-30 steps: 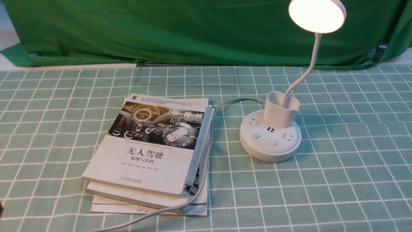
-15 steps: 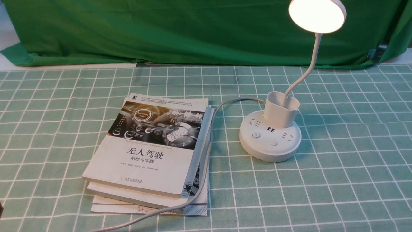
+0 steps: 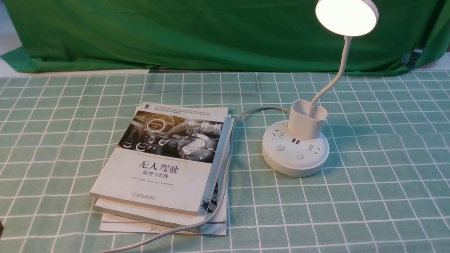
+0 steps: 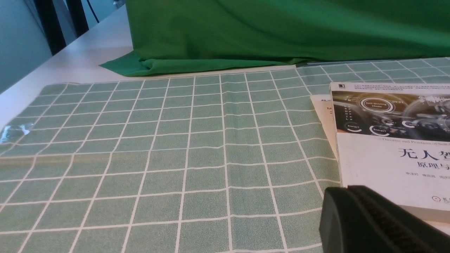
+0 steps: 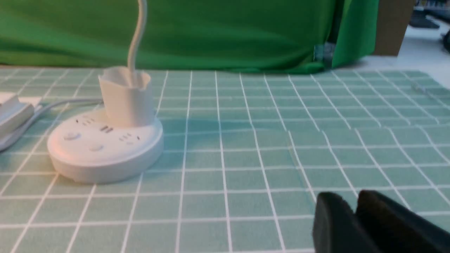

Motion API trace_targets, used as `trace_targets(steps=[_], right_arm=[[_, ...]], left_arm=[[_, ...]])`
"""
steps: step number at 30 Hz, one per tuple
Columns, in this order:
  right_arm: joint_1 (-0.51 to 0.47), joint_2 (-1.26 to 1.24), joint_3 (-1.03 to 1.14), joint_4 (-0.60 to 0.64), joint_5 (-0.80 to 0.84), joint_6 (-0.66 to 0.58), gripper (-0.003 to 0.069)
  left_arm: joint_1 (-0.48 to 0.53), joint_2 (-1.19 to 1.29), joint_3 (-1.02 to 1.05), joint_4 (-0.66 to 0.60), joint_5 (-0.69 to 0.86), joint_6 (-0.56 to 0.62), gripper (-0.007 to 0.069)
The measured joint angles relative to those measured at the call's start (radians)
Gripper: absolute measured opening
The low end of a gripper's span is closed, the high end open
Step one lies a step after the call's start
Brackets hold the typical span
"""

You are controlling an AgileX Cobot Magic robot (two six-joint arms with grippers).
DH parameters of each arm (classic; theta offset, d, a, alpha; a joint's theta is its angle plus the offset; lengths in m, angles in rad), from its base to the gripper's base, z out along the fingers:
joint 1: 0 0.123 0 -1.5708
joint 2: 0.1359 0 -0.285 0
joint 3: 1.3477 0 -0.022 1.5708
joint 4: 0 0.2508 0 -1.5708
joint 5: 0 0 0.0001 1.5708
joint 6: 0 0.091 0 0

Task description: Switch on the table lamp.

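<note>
The right gripper (image 5: pixel 353 198) has its fingertips slightly parted, grasping nothing; the left gripper's fingertips (image 4: pixel 337 196) touch, clenched on nothing. The table lamp (image 3: pixel 295 154) stands right of the stacked books (image 3: pixel 154 165), its disc head glowing; a gray cable (image 3: pixel 225 175) crosses them. Beyond hangs green cloth (image 3: pixel 211 35).

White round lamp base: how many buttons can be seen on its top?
2. One round white button with a power mark is on the left; one plain round white button is nearer the front edge, right of it.
</note>
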Motion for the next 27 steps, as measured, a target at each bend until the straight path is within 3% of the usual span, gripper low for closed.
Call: trace_targets(steps=[27], right_arm=[[0.000,0.000,0.000,0.000,0.012,0.001,0.0217]], left_arm=[[0.000,0.000,0.000,0.000,0.000,0.000,0.0021]])
